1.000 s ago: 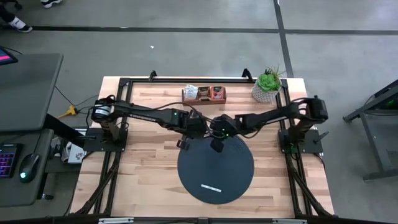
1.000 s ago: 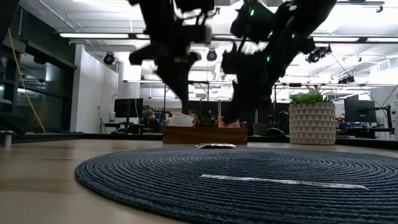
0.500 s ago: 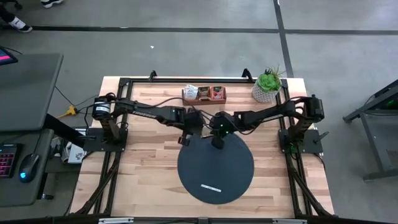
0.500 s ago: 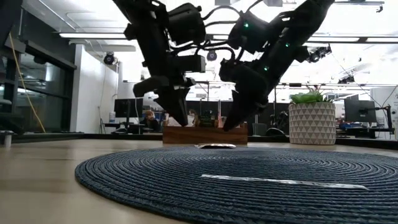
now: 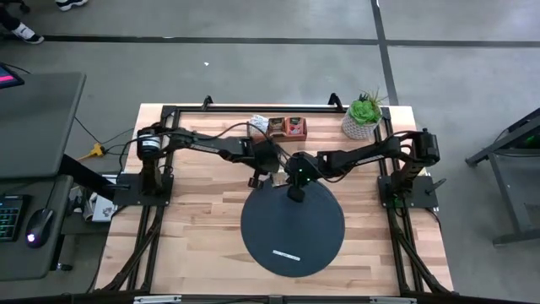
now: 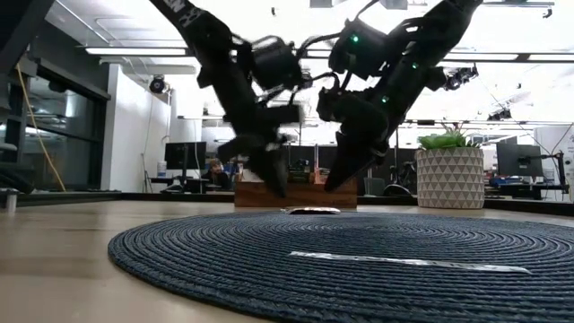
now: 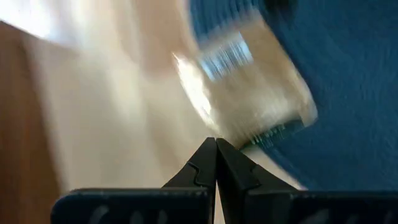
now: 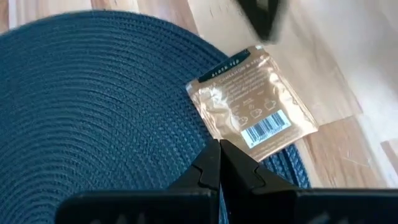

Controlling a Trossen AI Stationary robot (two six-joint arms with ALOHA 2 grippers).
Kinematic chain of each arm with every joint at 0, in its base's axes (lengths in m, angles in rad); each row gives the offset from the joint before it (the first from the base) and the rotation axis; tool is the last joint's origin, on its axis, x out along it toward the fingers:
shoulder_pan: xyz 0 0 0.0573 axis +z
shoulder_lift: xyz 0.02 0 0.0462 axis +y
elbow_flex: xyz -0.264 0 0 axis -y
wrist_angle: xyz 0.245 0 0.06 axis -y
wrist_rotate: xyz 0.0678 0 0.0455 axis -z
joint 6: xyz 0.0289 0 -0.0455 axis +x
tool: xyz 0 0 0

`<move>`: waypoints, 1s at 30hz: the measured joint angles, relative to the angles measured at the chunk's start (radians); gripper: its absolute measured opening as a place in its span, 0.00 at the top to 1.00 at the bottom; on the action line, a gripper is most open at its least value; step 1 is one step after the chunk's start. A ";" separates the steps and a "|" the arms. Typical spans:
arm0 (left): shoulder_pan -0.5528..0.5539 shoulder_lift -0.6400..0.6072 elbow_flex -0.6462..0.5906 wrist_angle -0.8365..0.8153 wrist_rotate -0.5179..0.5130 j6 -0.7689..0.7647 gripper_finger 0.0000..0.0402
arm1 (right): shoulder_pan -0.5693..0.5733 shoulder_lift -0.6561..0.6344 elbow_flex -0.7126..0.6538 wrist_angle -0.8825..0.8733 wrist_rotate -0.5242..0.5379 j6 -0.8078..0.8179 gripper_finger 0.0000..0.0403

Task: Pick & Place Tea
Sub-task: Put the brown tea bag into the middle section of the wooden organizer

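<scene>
A brown-gold tea sachet (image 8: 252,102) with a barcode lies flat on the far left rim of the dark round mat (image 5: 293,228), partly on the wood; it also shows in the low view (image 6: 312,211) and, blurred, in the left wrist view (image 7: 249,93). My left gripper (image 5: 253,180) is shut and hangs just left of the sachet, above the table (image 6: 278,188). My right gripper (image 5: 295,194) is shut and hangs just right of it, above the mat (image 6: 334,184). Neither touches the sachet.
A wooden box (image 5: 277,127) holding more tea sachets stands at the table's far edge. A potted plant (image 5: 361,118) stands at the far right. A thin white strip (image 5: 285,254) lies on the mat's near part.
My left gripper has come down and gone toward the table's far edge and a little right, closing in on the sachet. My right gripper has lowered slightly and shifted a little toward the far edge. The sachet has stayed where it was.
</scene>
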 joint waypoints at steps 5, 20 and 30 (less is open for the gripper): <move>0.010 0.030 0.001 0.029 0.040 0.011 1.00 | 0.001 0.001 0.000 0.005 -0.009 0.022 1.00; 0.010 0.126 0.004 0.086 0.064 0.025 1.00 | 0.021 0.002 -0.002 -0.011 -0.055 -0.009 0.98; 0.018 0.154 0.000 0.107 0.097 0.010 1.00 | 0.114 0.001 -0.001 -0.017 0.084 -0.256 0.70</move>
